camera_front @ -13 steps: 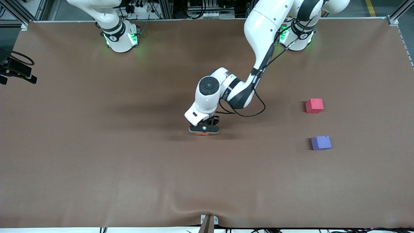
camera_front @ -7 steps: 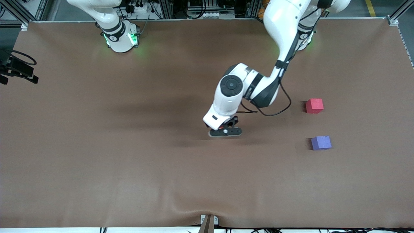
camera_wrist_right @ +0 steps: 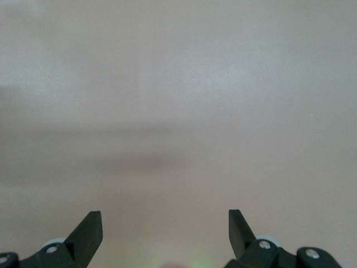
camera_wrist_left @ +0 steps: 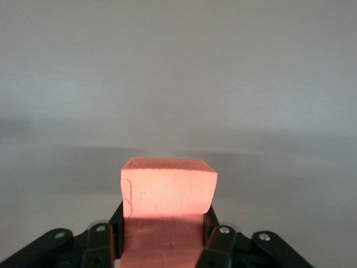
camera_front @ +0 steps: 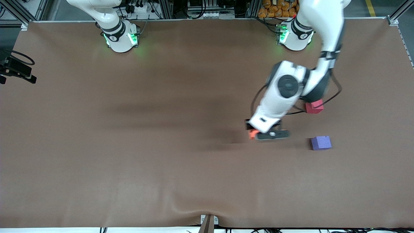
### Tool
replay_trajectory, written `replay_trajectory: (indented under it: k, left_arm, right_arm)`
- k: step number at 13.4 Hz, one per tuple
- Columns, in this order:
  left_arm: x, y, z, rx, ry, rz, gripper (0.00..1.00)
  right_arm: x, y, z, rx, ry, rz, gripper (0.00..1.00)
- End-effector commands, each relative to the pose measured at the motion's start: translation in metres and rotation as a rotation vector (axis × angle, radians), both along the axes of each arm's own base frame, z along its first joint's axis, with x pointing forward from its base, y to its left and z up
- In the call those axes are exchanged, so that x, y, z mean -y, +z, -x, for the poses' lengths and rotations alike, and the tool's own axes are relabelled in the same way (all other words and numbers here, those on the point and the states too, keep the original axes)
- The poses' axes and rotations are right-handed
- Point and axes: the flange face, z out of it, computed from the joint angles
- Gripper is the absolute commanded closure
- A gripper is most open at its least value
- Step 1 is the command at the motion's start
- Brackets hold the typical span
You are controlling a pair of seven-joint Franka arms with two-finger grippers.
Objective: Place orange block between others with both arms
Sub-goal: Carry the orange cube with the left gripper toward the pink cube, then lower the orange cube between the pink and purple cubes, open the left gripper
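Two arms are present. The left arm (camera_front: 320, 42) carries the load; the right arm (camera_front: 106, 19) waits at its base, right gripper (camera_wrist_right: 165, 229) spread wide and empty. The left gripper (camera_front: 270, 134), over bare table, is clamped on one orange block (camera_wrist_left: 167, 195). The gap between one pinkish-red cube (camera_front: 314, 106) and one bluish-purple cube (camera_front: 321, 142) lies toward the left arm's end of the table from it.

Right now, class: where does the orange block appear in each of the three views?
Front view: orange block peeks out beside the left claw, over the brown table, on the side away from the purple cube.
Left wrist view: it fills the lower centre, clamped by the claw.
Right wrist view: not in it.
Shared landmark: the table.
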Motion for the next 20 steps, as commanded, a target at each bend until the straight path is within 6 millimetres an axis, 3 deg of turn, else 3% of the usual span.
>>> replay_trajectory:
  k: [1,4,8,12,17,20]
  left_arm:
    - [-0.051,0.012,0.021,0.001,0.02,-0.005,0.81]
    - [-0.131,0.022,0.025,0.002,0.005,-0.01,0.79]
    - [-0.213,0.009,0.028,-0.024,-0.064,-0.025,0.79]
    - [-0.274,-0.009,0.038,-0.057,-0.121,-0.032,0.78]
    - [-0.277,-0.042,0.054,-0.041,-0.148,-0.04,0.78]
    - [-0.278,-0.059,0.05,-0.018,-0.157,-0.05,0.79]
  right_arm:
    - [-0.004,0.007,0.006,0.013,-0.01,0.01,0.0]
    - [-0.002,0.006,0.006,0.012,-0.012,0.004,0.0]
    - [-0.004,0.007,0.006,0.015,-0.01,0.003,0.0]
    - [-0.001,0.009,0.005,0.031,-0.018,-0.008,0.0]
    - [0.001,0.011,0.003,0.055,-0.022,-0.018,0.0]
    - [0.003,0.01,0.003,0.053,-0.024,-0.011,0.0]
